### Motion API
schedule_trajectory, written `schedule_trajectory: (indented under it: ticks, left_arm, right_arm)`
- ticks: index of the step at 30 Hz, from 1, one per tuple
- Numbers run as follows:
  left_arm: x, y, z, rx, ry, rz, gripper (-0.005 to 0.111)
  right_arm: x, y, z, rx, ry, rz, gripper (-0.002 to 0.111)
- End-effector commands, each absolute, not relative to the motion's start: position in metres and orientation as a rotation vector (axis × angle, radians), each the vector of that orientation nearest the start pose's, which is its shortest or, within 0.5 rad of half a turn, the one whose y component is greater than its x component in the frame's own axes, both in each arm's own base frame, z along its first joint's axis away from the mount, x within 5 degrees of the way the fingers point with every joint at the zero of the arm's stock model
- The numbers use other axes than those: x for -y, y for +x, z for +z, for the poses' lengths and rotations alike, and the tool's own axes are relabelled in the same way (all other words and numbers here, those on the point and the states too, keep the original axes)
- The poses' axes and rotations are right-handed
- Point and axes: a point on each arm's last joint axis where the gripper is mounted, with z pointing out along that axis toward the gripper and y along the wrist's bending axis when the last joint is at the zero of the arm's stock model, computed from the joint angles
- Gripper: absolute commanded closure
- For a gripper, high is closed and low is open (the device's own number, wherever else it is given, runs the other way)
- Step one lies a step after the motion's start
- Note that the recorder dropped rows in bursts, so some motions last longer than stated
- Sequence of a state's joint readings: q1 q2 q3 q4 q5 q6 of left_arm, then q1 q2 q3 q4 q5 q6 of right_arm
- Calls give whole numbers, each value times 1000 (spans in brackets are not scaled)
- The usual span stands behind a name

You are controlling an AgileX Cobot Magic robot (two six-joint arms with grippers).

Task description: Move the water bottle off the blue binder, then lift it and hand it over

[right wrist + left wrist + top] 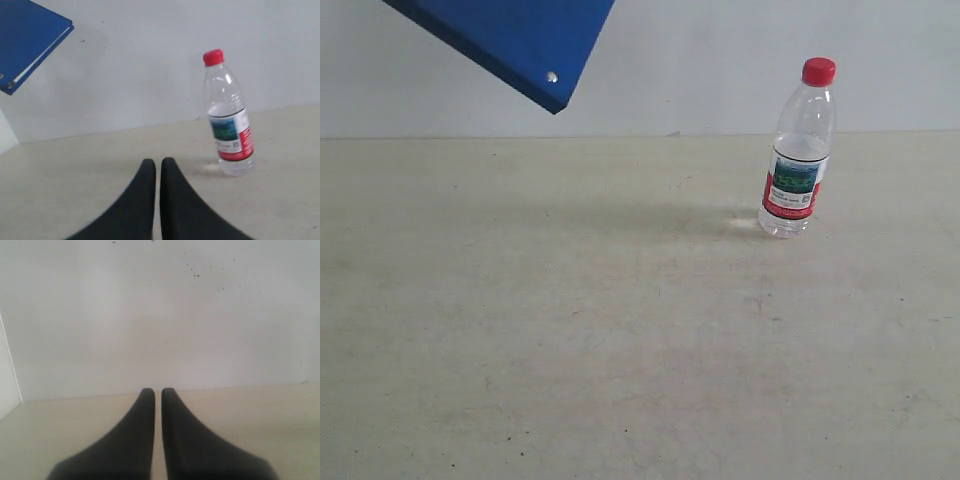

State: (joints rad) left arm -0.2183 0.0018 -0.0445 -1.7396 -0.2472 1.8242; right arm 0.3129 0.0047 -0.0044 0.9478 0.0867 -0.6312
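Observation:
The water bottle (799,150) stands upright on the table at the right rear, red cap on top; it also shows in the right wrist view (227,115). The blue binder (515,40) hangs in the air at the upper left, tilted, one silver rivet showing near its corner; what carries it is out of view. Its corner with white pages shows in the right wrist view (27,42). My right gripper (158,161) is shut and empty, high over the table, apart from the bottle. My left gripper (155,391) is shut, empty, facing the wall. Neither gripper appears in the exterior view.
A pale beige table (620,330) with faint scuffs runs to a white wall (720,60) at the back. A white vertical edge (9,370) stands at one side of the left wrist view.

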Motion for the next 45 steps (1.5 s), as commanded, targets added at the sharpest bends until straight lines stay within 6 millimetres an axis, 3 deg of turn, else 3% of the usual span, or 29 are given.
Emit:
schedule_trajectory:
  ticks: [1,5,9,12,41,45]
  left_arm:
    - [-9,55,223,-1487,24,49,102]
    - [-9,55,223,-1487,24,49,102]
    - [-9,55,223,-1487,24,49,102]
    - [-9,55,223,-1487,24,49,102]
    - [-9,55,223,-1487,24,49,102]
    - [-4,55,225,-1467,94,29,102]
  right_arm:
    - [-15,54,208,-1546,-126,287,109]
    - [-9,55,197,-1670,31,300,109]
    - [-7,53,183,-1814,-153,115,109]
    - [-8,53,184,-1783,-283,17,109]
    - [-8,53,184,-1793,-214,79,109]
    - [-8,53,184,-1794,-209,83,109]
